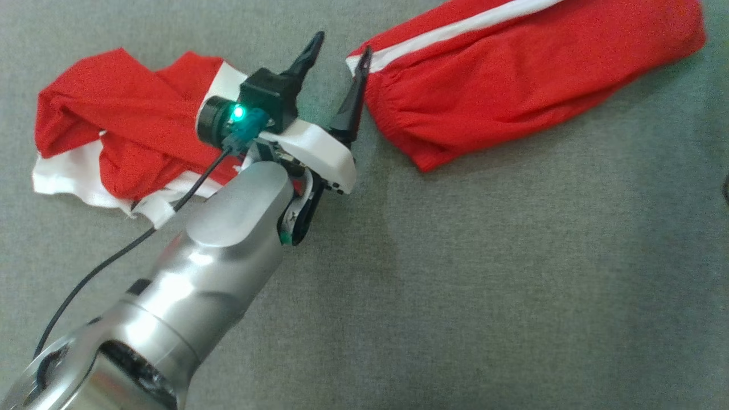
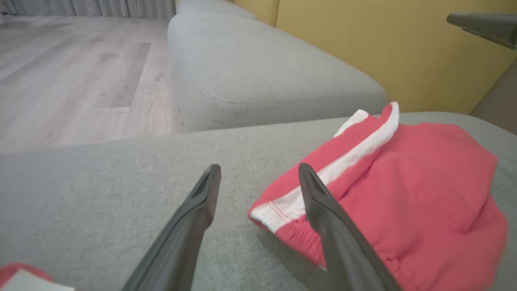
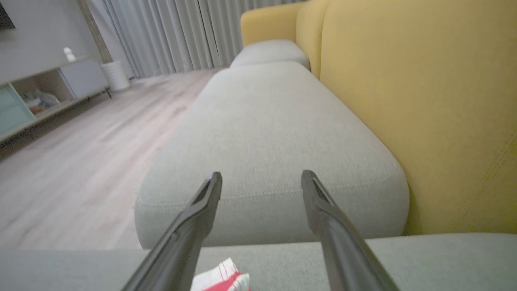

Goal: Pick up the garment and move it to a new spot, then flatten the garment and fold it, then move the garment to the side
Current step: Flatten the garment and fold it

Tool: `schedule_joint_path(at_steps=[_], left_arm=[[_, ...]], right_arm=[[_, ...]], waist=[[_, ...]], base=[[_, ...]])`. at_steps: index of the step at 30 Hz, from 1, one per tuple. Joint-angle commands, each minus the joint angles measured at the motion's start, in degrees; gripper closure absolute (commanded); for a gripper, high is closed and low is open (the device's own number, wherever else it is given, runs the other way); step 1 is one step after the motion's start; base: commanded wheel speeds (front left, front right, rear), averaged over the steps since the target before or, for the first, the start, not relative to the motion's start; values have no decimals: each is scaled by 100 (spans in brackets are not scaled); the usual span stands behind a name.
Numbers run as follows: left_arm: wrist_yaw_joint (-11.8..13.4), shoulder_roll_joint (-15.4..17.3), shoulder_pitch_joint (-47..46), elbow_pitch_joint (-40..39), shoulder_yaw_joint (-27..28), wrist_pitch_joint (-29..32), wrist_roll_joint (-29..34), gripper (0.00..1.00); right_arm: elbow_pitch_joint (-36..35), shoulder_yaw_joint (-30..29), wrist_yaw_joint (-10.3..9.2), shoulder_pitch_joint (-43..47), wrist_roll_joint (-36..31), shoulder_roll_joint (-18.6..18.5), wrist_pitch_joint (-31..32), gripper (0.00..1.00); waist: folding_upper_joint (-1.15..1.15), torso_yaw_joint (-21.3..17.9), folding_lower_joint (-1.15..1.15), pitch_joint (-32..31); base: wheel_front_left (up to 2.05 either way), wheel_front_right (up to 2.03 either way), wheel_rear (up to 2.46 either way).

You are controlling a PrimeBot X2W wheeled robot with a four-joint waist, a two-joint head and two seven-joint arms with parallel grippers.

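A red garment with a white stripe lies stretched out on the grey cushion at the upper right, its gathered waistband end toward the middle. My left gripper hovers open just left of that end, its right finger at the white corner. In the left wrist view the left gripper is open with the garment's white corner between its fingers and the rest of it beside the right one. My right gripper is open and holds nothing; a red and white scrap of cloth lies below it.
A second, crumpled red and white heap of cloth lies at the left, partly behind my left wrist. A yellow backrest runs along the far side. Another grey seat cushion and wooden floor lie beyond.
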Motion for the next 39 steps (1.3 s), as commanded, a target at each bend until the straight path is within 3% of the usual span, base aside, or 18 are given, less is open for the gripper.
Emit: schedule_joint_path(at_steps=[1, 5, 11, 15, 18, 23, 28, 34, 39], left_arm=[[42, 145, -60, -117, 219, -67, 74, 0], [219, 288, 159, -442, 641, -69, 307, 0], [505, 555, 901, -1561, 1711, -70, 985, 0], [513, 622, 1584, -2036, 2221, -70, 1300, 0], [516, 626, 2324, -2328, 2620, -70, 1583, 0], [467, 589, 3242, -2487, 2984, -71, 1943, 0], [319, 406, 3966, -2593, 3286, -71, 2170, 0], [124, 223, 4155, -2655, 3592, -71, 2480, 0], [-71, 124, 3955, -2522, 3613, -71, 2681, 0]], right_arm=[[-210, 37, -4, 4, 47, 128, -105, 0], [-509, 107, -4, 412, 317, 260, -583, 0], [-1499, 141, -4, 1491, 699, 507, -840, 0], [-2077, -88, -4, 2517, 784, 826, -859, 0], [-2679, -280, -4, 3566, 469, 1182, -862, 0], [-3521, -509, -4, 4886, -4, 1527, -863, 0], [-4051, -493, -4, 5774, -126, 1629, -863, 0], [-4311, -374, -4, 5926, -41, 1634, -835, 0], [-4448, -583, -4, 5571, -431, 1635, -563, 0]], waist=[[0, -68, 0, -161], [0, -173, 0, -533], [0, -363, 0, -1070], [0, -459, 0, -1412], [0, -532, 0, -1690], [0, -597, 0, -1929], [0, -645, 0, -2028], [0, -615, 0, -1907], [0, -464, 0, -1553]], base=[[0, 0, 0], [0, 0, 0], [0, 0, 0], [0, 0, 0], [0, 0, 0], [0, 0, 0], [0, 0, 0], [0, 0, 0], [0, 0, 0]])
